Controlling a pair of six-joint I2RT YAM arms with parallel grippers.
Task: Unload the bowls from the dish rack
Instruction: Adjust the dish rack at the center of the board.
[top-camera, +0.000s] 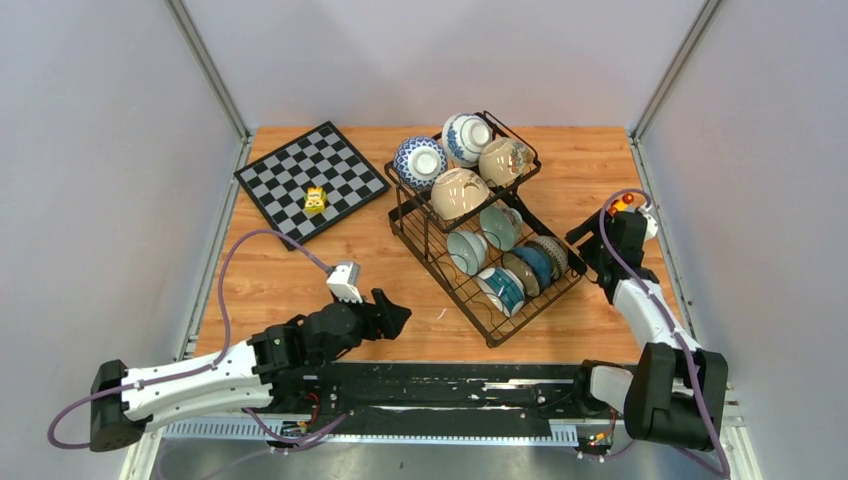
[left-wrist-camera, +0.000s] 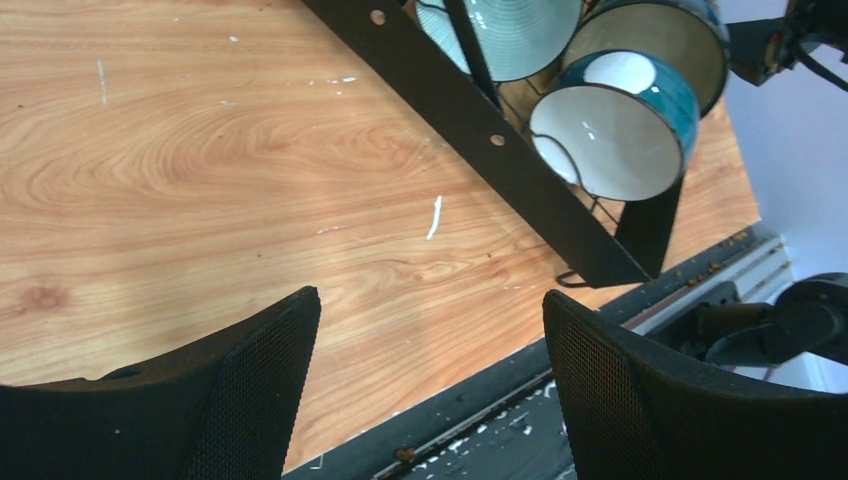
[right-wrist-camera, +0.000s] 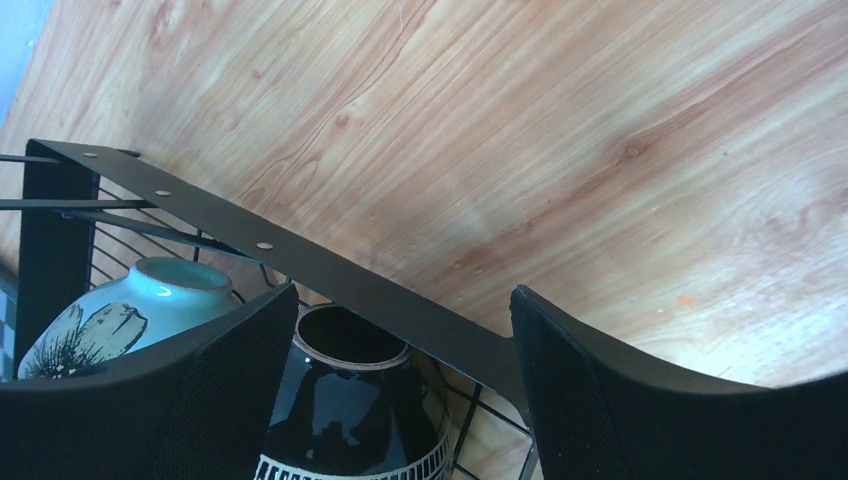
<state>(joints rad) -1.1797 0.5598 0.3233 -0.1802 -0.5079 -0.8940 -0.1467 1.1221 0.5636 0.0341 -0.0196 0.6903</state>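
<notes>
Left jaws, lower centre of top view: spread, empty, above bare bench (top-camera: 290, 290). In dish rack (top-camera: 440, 285) lower tray, mid-frame, teal bowl (top-camera: 500, 290) stands on edge. Right jaws, right side: spread, empty, just beside dark bowl (right-wrist-camera: 345, 400). You lower clear of rack bar (right-wrist-camera: 300, 262), pinch one wall, lift straight. Four bowls (top-camera: 458, 192) sit in upper basket, top centre.

Table (top-camera: 600, 160): dish rack (top-camera: 440, 275) centre-right, set diagonal, far-centre to near-right.
Upper basket (top-camera: 522, 145) at rack's far end; four bowls (top-camera: 458, 192) in it.
Lower tray (top-camera: 540, 308) at rack's near end; more bowls (top-camera: 500, 288) on edge between dividers, side by side.
Game board (top-camera: 340, 165) far left, right corner almost touching rack; small block (top-camera: 315, 200) on it.
Left gripper (top-camera: 397, 312) by near edge, left of rack's near corner, over bare table.
Right gripper (top-camera: 588, 255) just right of lower tray.
</notes>
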